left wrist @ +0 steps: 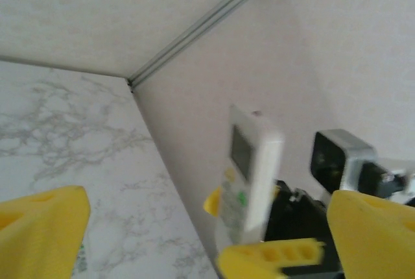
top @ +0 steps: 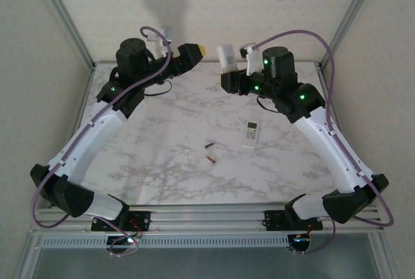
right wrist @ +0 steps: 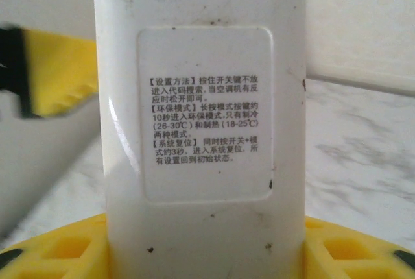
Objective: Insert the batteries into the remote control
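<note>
This is a robotics lab, a purpose-built test cell rather than a lived-in room. A marble-patterned surface (top: 162,162) sits boxed in by plain pale panels (top: 246,13) held in bare aluminium posts (top: 61,10). Along its near edge runs a slotted aluminium rail (top: 207,217), and two robot arms are bolted to it side by side, the left arm (top: 91,139) and the right arm (top: 327,139). Purple cables (top: 305,34) loop loosely along both arms, green indicator lights (top: 265,61) glow on their joints, and exposed wiring (top: 126,240) hangs below the rail. In the left wrist view a small camera (left wrist: 334,159) sits mounted on the right arm's wrist.
</note>
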You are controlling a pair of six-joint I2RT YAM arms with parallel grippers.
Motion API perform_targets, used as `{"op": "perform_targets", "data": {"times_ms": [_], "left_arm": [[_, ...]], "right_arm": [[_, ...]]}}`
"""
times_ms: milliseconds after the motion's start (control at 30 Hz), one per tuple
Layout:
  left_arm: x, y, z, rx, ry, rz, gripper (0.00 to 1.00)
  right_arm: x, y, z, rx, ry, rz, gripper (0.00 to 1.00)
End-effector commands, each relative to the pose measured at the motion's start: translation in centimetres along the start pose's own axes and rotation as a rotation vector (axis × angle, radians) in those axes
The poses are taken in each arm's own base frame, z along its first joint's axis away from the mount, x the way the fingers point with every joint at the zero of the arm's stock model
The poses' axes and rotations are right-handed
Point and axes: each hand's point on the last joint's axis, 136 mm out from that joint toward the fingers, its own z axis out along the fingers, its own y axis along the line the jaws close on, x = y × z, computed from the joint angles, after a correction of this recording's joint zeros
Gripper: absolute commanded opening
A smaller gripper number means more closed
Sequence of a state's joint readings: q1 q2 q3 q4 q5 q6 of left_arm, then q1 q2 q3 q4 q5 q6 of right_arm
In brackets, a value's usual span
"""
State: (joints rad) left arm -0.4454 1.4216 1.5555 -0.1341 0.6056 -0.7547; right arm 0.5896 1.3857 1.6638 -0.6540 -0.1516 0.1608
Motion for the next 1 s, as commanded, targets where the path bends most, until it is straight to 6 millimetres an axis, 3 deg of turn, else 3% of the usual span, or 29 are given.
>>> {"op": "perform_targets", "data": {"times_ms": [0,167,233,300,433,533,667,733,833,967], "left_arm": [[2.8,0.1,1.5,0.04,0.077,-0.04,0.86],[5.7,1.1,4.0,0.035,0.137,-0.084,0.74],[6.3,1.7,4.5,0.035,0.144,-0.104,0.6],[6.7,1.6,4.7,0.045,0.152,-0.106,0.41],[7.0,1.2,4.6,0.058,0.154,-0.1,0.23],[6.7,0.9,4.3,0.066,0.139,-0.064,0.16],[5.7,2.0,4.1,-0.011,0.099,0.067,0.07],[4.9,2.0,3.8,-0.015,0.065,0.107,0.04],[3.6,1.0,3.3,0.035,0.002,0.138,0.02],[2.8,-0.2,2.8,0.1,-0.066,0.141,0.0]], "right_arm": [[2.5,-1.3,0.2,0.129,0.148,-0.242,0.44],[2.6,0.9,0.8,0.07,0.152,-0.278,0.43],[2.7,1.6,1.0,0.046,0.15,-0.275,0.44],[3.0,2.0,1.2,0.029,0.161,-0.273,0.43],[3.5,2.6,1.4,-0.005,0.167,-0.252,0.45],[3.0,3.0,1.0,-0.021,0.144,-0.194,0.58],[-0.7,3.8,-1.4,-0.078,0.043,0.088,0.94],[-2.2,2.9,-2.4,-0.101,-0.008,0.298,0.97],[-1.8,0.5,-3.1,-0.069,-0.053,0.606,0.97],[-1.2,0.8,-3.3,-0.195,-0.146,0.844,0.99]]}}
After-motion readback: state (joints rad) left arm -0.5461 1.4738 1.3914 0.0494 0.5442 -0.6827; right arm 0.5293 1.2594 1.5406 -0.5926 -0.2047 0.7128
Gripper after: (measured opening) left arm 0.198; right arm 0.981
